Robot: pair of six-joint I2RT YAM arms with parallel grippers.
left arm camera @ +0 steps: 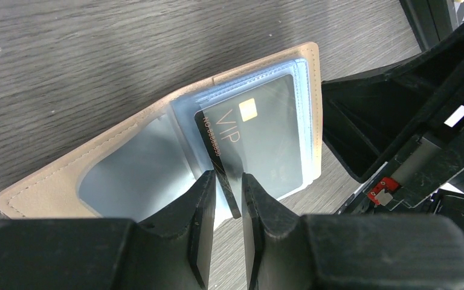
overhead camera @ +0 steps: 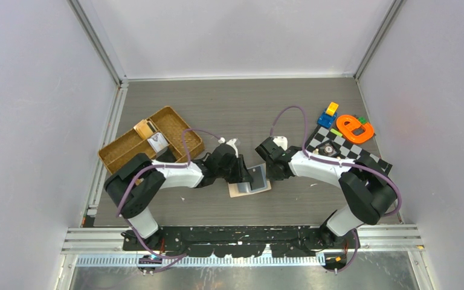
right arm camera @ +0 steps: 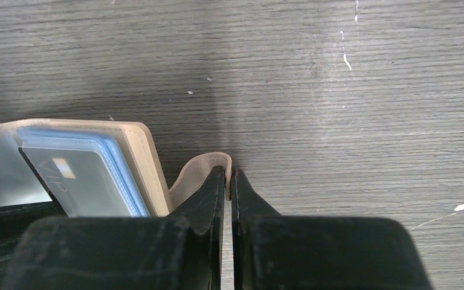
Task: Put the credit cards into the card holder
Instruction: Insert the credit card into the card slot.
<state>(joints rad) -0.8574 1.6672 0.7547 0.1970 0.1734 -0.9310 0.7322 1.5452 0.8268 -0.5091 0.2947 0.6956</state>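
light: even, soft, from overhead, nothing harsh
shadows: fuzzy dark band on the surface (right arm camera: 350, 121) in the right wrist view
glare: milky sheen on the card holder (left arm camera: 54, 187) pockets, over the credit card (left arm camera: 226, 142)
focus: wood grain crisp, left pincer (left arm camera: 228, 199) up close kinda soft
top view: small stuff pretty mushy

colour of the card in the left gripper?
Dark grey card, gold chip and VIP lettering; left wrist view shows it best.

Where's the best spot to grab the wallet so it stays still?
Probably its curved tab, pinched edge-on from the bare table side. It sticks out past the card holder's rim, thin and clear of the pockets; the right gripper grips it there.
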